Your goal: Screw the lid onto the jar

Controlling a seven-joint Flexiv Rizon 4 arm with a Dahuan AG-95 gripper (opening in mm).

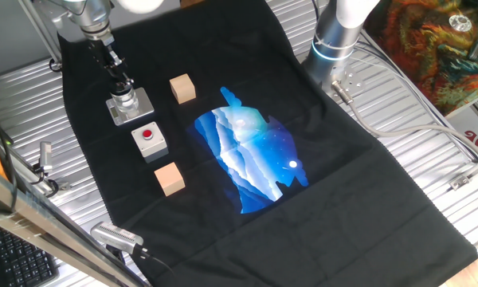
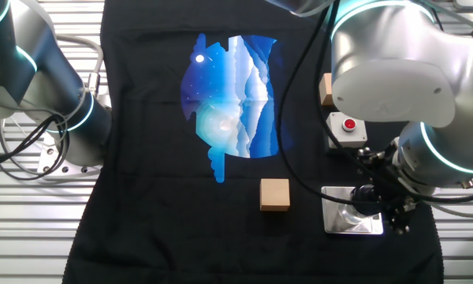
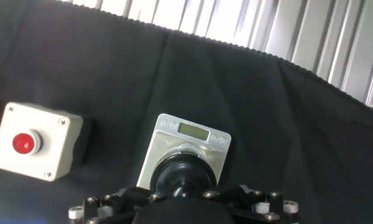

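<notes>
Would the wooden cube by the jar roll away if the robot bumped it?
Probably not. The wooden cube rests on a flat face with square edges, so it would more likely slide than roll. The black cloth under it looks soft, which may slow it. It looks small, so probably light.

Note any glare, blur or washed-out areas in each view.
One fixed view: sharp, with a bright spot on the cloth's blue print. The other fixed view: the near arm housing looms large and soft. Hand view: slatted table washed out, gripper dark, lid slightly soft.
</notes>
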